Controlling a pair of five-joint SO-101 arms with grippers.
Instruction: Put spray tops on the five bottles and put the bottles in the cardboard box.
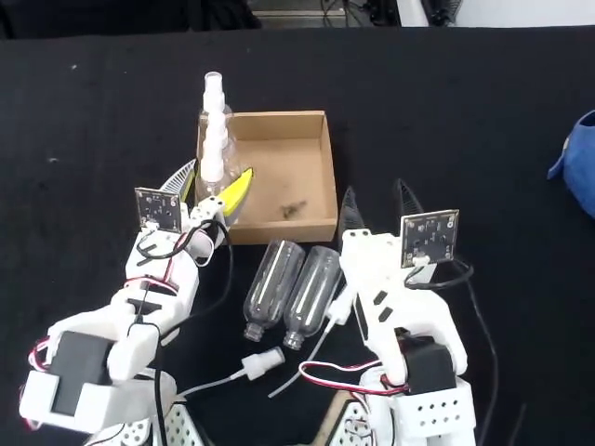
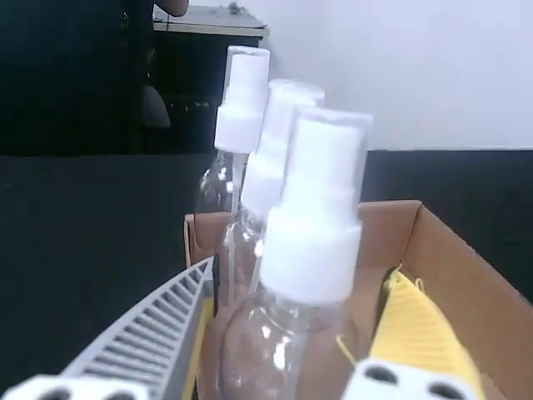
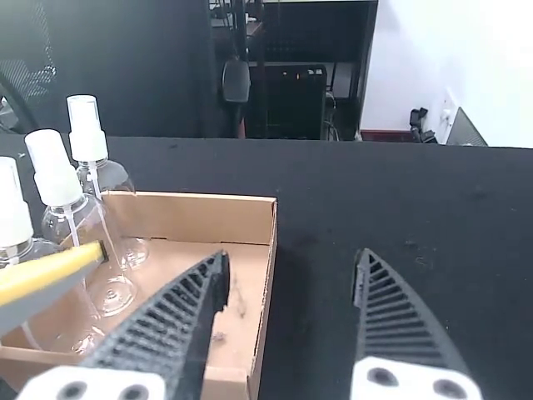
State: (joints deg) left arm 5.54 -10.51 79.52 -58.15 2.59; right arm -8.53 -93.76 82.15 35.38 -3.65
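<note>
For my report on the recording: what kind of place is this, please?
Probably a lab or office workroom: a black-covered table serves as bench, a dark shelf of equipment stands behind it, beside a plain white wall.

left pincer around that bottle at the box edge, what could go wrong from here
The bottle inside the left pincer stands close beside two other bottles; a sideways withdrawal might topple them. The two uncapped bottles lie on their sides by the open right pincer and could roll if nudged. The loose spray top lies near the arms' cables and may get swept away.
</note>
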